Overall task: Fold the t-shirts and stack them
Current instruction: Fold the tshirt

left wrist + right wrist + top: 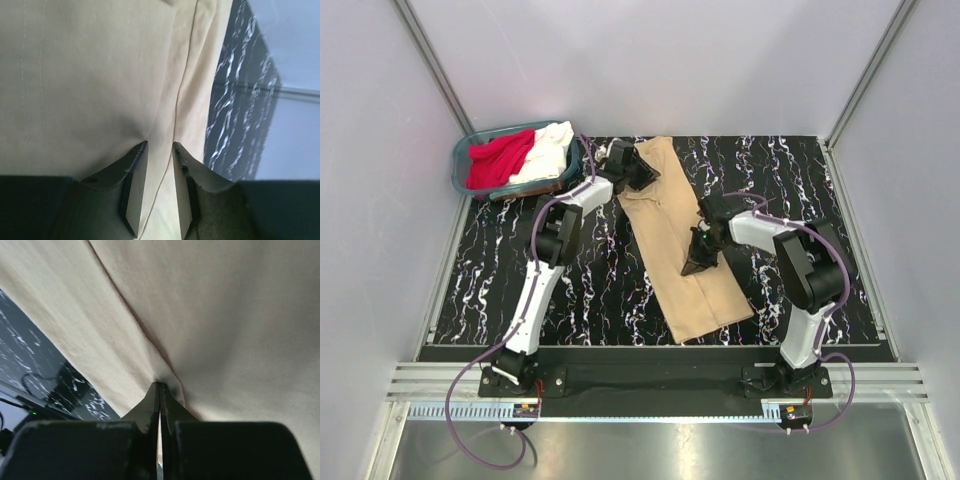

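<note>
Item 1, tan t-shirt: centre of table, laid diag. as a long narrow strip.
L gripper: at far end, jaws apart w/ a fold edge between them, no pinch yet.
R gripper: mid-strip, jaws together, clamped on a cloth pucker.
Items 2–3, red t-shirt and white t-shirt: bunched in teal basket, far left.
Status: early, prob. Item 1 only part-folded. Cross-folds, two more shirts and stacking outstanding.

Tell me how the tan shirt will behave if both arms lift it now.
Likely floppy: the tan t-shirt puckers where the right gripper pinches it, so it should sag between grips. Probably light, not slippery: thin matte knit. The left gripper stands open astride a fold, so that end may stay down.
</note>
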Controlling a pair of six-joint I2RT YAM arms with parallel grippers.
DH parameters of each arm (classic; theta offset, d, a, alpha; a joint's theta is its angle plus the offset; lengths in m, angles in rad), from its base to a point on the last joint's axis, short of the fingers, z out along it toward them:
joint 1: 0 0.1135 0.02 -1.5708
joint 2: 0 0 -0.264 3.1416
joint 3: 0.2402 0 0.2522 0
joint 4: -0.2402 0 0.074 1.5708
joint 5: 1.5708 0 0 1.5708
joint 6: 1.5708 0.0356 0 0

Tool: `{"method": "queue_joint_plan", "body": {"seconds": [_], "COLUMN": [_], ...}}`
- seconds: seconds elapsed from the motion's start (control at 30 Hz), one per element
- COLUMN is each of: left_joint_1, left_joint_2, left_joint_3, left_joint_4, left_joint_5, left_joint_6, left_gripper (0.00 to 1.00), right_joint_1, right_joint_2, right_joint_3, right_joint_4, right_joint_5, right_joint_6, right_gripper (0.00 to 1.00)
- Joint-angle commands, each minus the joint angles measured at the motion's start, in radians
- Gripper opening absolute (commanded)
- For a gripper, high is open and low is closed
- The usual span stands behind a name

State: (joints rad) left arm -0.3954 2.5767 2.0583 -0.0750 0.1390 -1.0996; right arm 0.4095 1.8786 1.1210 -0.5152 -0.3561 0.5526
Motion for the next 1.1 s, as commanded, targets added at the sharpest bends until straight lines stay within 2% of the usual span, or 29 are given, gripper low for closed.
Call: {"method": "queue_joint_plan", "body": {"seconds": [0.0,0.17,0.27,0.47,0.6,0.67,0.77,0.9,0.93,0.97,1.0,1.07], "left_joint_1": [0.004,0.003,0.001,0.023,0.044,0.046,0.049,0.047,0.049,0.047,0.043,0.027], "left_joint_2": [0.089,0.129,0.132,0.105,0.037,-0.050,-0.217,-0.459,-0.568,-0.625,-0.680,-0.829], "left_joint_3": [0.097,0.125,0.125,0.123,0.134,0.120,0.057,-0.077,-0.181,-0.244,-0.377,-0.514], "left_joint_4": [0.014,0.052,0.055,0.026,0.004,-0.051,-0.133,-0.265,-0.282,-0.281,-0.281,-0.302], "left_joint_5": [0.025,0.089,0.122,0.157,0.240,0.258,0.266,0.271,0.267,0.272,0.278,0.301], "left_joint_6": [-0.054,-0.069,-0.056,0.007,0.128,0.193,0.303,0.440,0.451,0.457,0.471,0.515], "left_gripper": [0.33,0.32,0.32,0.34,0.39,0.46,0.53,0.57,0.57,0.57,0.57,0.56], "right_joint_1": [0.101,0.208,0.227,0.226,0.226,0.226,0.224,0.213,0.209,0.197,0.187,0.157], "right_joint_2": [0.001,-0.019,0.002,0.059,0.037,0.011,-0.048,-0.168,-0.189,-0.235,-0.255,-0.317], "right_joint_3": [-0.087,-0.148,-0.130,-0.050,-0.041,-0.021,-0.003,-0.012,-0.016,-0.032,-0.047,-0.105], "right_joint_4": [0.101,0.237,0.303,0.308,0.294,0.262,0.186,0.060,0.038,0.017,-0.006,-0.025], "right_joint_5": [0.071,0.019,-0.012,-0.064,-0.084,-0.092,-0.112,-0.107,-0.104,-0.107,-0.121,-0.176], "right_joint_6": [0.130,0.363,0.430,0.428,0.374,0.315,0.253,0.187,0.175,0.162,0.156,0.147], "right_gripper": [0.00,0.00,0.00,0.00,0.03,0.07,0.17,0.31,0.37,0.40,0.43,0.52]}}
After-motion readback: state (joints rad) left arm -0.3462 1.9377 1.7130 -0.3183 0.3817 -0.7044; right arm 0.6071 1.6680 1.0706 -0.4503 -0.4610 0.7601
